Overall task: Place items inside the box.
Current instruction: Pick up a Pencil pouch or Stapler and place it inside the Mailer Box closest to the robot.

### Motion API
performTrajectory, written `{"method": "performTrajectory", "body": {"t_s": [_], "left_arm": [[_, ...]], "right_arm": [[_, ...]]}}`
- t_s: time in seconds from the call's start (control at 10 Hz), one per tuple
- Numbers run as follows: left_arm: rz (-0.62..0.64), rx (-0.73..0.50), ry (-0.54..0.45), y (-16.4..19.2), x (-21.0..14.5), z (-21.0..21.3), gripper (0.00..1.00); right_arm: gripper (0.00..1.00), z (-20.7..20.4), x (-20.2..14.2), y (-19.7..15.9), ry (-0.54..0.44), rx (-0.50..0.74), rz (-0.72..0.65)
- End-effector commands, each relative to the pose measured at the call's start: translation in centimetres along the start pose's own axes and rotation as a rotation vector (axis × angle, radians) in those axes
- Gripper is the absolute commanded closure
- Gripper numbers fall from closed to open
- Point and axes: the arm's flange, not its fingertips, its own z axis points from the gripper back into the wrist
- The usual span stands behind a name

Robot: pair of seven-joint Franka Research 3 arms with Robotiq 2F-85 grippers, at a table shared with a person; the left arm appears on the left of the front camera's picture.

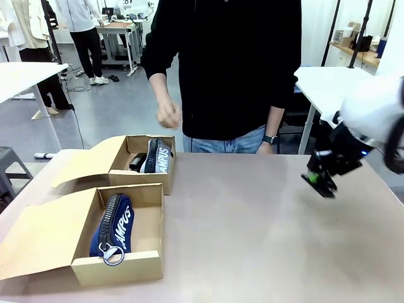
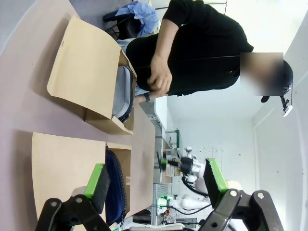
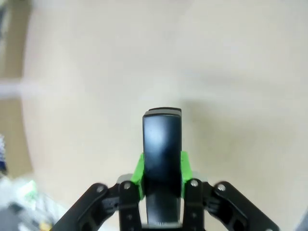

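Our right jaws are up over the right side of the desk (image 1: 265,240), with nothing else lying near them. They are closed tight on a small black stapler (image 3: 162,144). A green pad (image 3: 139,173) presses on each side of the stapler, and its front end sticks out past the pads. Under it we see just bare desk.

Our left jaws are wide open and hold nothing. Between the two green pads we can look across at the boxes and the person.

Two brown boxes sit on the left side of the desk, both with their lids folded back to the left. The near box (image 1: 120,268) has a blue pouch (image 1: 115,226) in it. The pouch lies long-ways along the left wall of the box, it has white letters on its side, and a metal ring (image 1: 113,255) hangs at the end closest to us.

The far box (image 1: 142,182) sits just behind the near box. It holds another pouch (image 1: 158,156) with white letters, which looks grey from our left wrist. A small black thing (image 1: 137,162) lies just beside that pouch, on its left. It is too small for us to tell what it is.

A person (image 1: 233,63) in a black top stands at the far side of the desk. One hand (image 1: 168,115) is curled up in the air above the far box. The other hand (image 1: 267,149), with a watch on its wrist, hangs down by the desk's far edge.
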Motion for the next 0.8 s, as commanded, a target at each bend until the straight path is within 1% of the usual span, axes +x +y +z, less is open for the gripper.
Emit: {"method": "performTrajectory", "body": {"t_s": [0.0, 0.1, 0.2, 0.3, 0.4, 0.5, 0.6, 0.7], "left_arm": [[-0.017, -0.028, -0.012, 0.0, 0.1, -0.1, 0.0], [-0.017, -0.028, -0.012, 0.0, 0.1, -0.1, 0.0], [-0.017, -0.028, -0.012, 0.0, 0.1, -0.1, 0.0], [-0.017, -0.028, -0.012, 0.0, 0.1, -0.1, 0.0], [-0.017, -0.028, -0.012, 0.0, 0.1, -0.1, 0.0], [-0.017, -0.028, -0.012, 0.0, 0.1, -0.1, 0.0], [-0.017, -0.028, -0.012, 0.0, 0.1, -0.1, 0.0], [-0.017, -0.028, -0.012, 0.0, 0.1, -0.1, 0.0]], "right_arm": [[1.0, 5.5, -7.6, 4.8, 0.042, -0.011, 0.242], [1.0, 4.8, -8.9, 5.6, 0.044, 0.031, 0.303], [1.0, 3.9, -7.5, 4.9, 0.038, 0.159, 0.296], [1.0, 4.1, -6.7, 5.2, 0.078, 0.004, 0.204], [1.0, 4.1, -6.7, 5.2, 0.078, 0.004, 0.204], [0.69, 5.7, -7.5, 7.0, 0.062, 0.053, 0.276], [0.69, 4.1, -6.9, 11.5, 0.023, 0.078, 0.282], [0.69, 3.5, -6.9, 17.7, -0.027, 0.099, 0.263]]}}
